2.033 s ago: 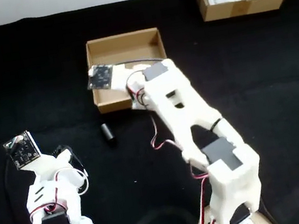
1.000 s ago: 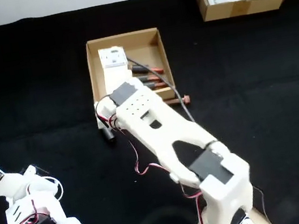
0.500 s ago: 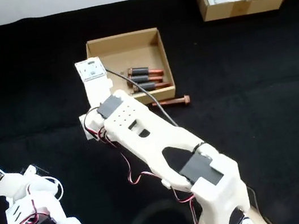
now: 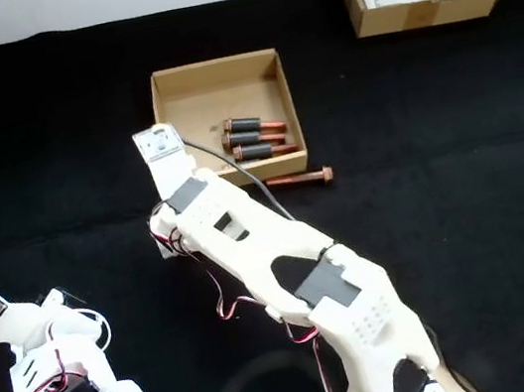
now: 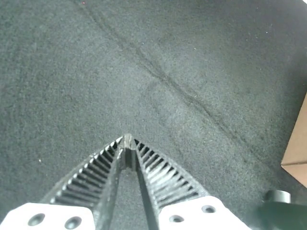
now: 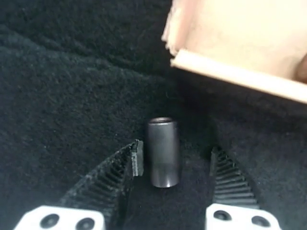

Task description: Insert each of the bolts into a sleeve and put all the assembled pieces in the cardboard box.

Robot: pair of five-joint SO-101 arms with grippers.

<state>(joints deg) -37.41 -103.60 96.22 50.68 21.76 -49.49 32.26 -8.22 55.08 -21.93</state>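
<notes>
Sleeve (image 6: 163,158) rests on the black cloth (image 6: 57,96) just beside the cardboard box (image 6: 230,72) corner, between the spread jaws of the right gripper (image 6: 177,157). It should probably centre on the sleeve's middle and close squarely, so nothing rolls away.

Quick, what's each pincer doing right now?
Left pincer: closed, empty.
Right pincer: open around the black sleeve, not gripping it.
</notes>
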